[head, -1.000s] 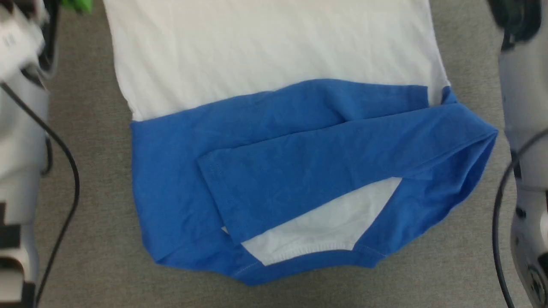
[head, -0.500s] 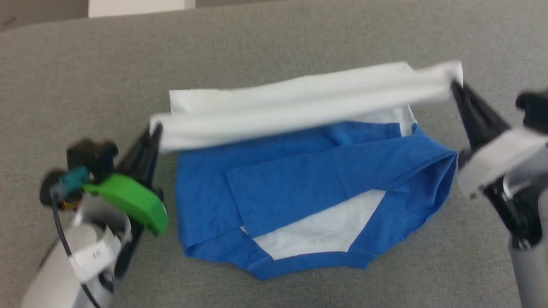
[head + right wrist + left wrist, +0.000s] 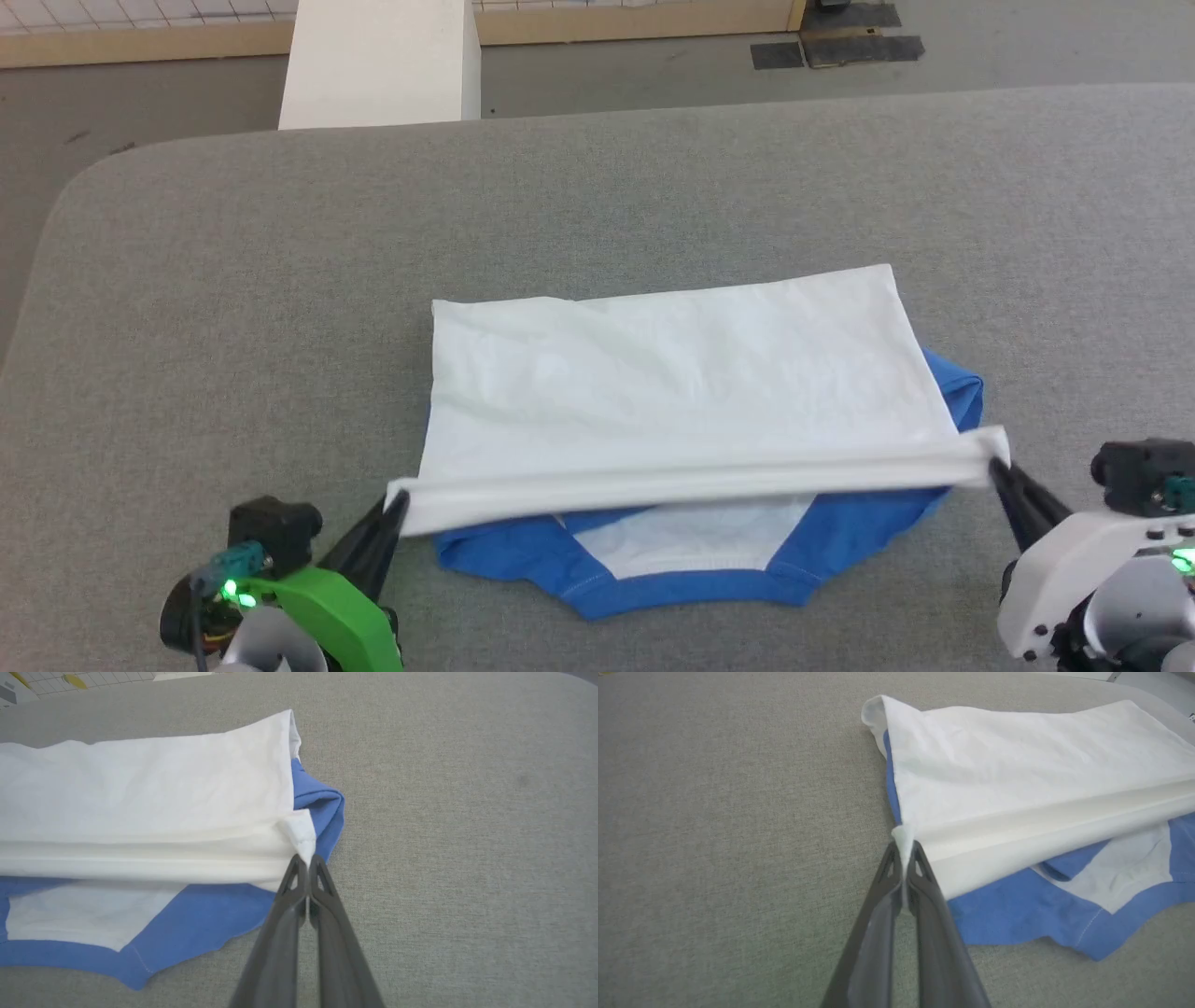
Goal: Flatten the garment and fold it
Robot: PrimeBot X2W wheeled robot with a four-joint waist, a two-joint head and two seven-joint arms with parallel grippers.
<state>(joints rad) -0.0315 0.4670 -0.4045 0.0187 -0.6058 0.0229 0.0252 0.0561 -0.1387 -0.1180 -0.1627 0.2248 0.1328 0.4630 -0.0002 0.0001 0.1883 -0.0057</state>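
Observation:
The garment [image 3: 672,392] lies on the grey table, its white body folded back toward me over the blue sleeves, which peek out at the near edge and right side. My left gripper [image 3: 400,504] is shut on the hem's left corner, and in the left wrist view the left gripper [image 3: 903,847] pinches white cloth of the garment [image 3: 1017,779]. My right gripper [image 3: 997,467] is shut on the hem's right corner; the right wrist view shows the right gripper [image 3: 306,858] clamping that corner of the garment [image 3: 149,793]. The hem hangs stretched between both grippers, slightly above the blue layer.
The grey table [image 3: 597,205] stretches wide around the garment, with a rounded far-left corner. Beyond its far edge stands a white block [image 3: 378,61], and a dark mat [image 3: 836,42] lies on the floor.
The head camera has tilted up and back, widening the view. Both grippers have carried the white hem toward me, so the white body now covers most of the blue sleeves.

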